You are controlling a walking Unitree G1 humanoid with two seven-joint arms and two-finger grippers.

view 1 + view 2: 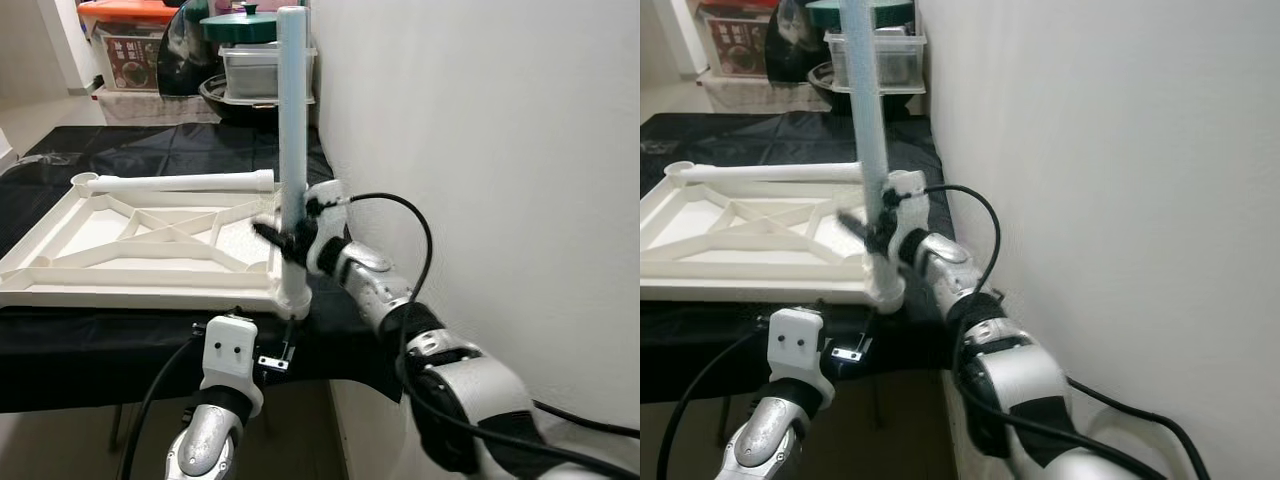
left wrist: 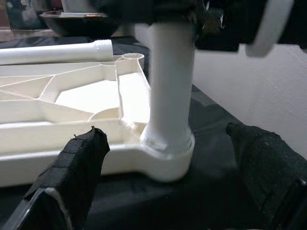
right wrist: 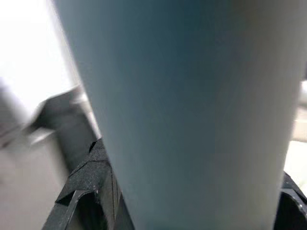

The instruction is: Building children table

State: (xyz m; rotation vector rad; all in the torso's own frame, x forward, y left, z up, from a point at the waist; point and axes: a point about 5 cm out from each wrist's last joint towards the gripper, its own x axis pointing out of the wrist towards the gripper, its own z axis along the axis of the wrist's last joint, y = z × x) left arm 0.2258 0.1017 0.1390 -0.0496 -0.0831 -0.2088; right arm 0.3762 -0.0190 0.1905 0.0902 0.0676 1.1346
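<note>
No readable writing. Right gripper (image 1: pixel 292 238) clamped on upright table leg (image 1: pixel 292 120), seated in tabletop (image 1: pixel 130 285) corner socket. Left gripper (image 2: pixel 168 187) fingers apart, low, tips cropped.

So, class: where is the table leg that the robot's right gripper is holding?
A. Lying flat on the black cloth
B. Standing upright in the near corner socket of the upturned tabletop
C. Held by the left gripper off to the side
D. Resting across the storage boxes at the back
B: the right gripper clasps the upright leg, whose foot sits in the corner socket of the tabletop; another leg lies along its far edge.
</note>
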